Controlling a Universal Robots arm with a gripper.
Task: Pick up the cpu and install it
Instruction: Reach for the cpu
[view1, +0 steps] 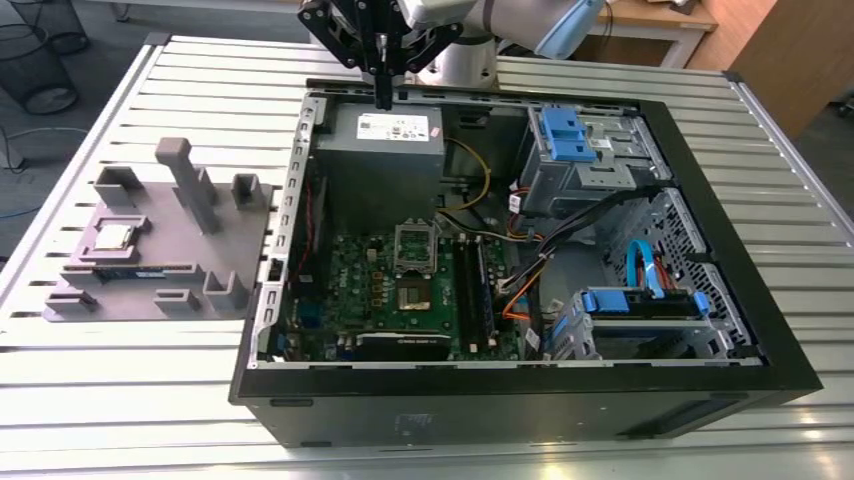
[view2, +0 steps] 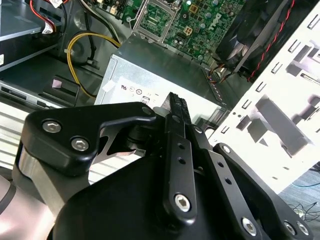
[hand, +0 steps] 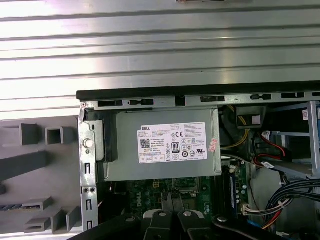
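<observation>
Arm: the black two-finger gripper (view1: 384, 98) hangs pointing down over the far end of the open computer case, just above the grey metal power supply box (view1: 380, 140).

Pincer state: in the second wrist view the gripper (view2: 176, 102) has its two fingers pressed flat together into a single black bar, with nothing between them.

Task piece: the cpu (view1: 112, 236), a small flat square chip with a shiny silver top, lies in a recess of the grey plastic fixture tray (view1: 200, 250), at the exterior view's left of the case and well apart from the gripper.

Tray: a long thin memory stick (view1: 134, 272) lies just beside the cpu on the same tray.

Case: the black tower case (view1: 534, 400) lies on its side with the panel off, on the slatted metal table (view1: 134, 380).

Board: the green motherboard (view1: 360, 280) lies on the case floor, with the rectangular metal socket frame (view1: 415, 243) near its middle.

Power supply: the first wrist view shows the box's white label (hand: 172, 142) facing up, between the case's rim and the motherboard.

Drives: blue plastic drive brackets (view1: 567, 135) stand at the exterior view's right of the power supply.
</observation>
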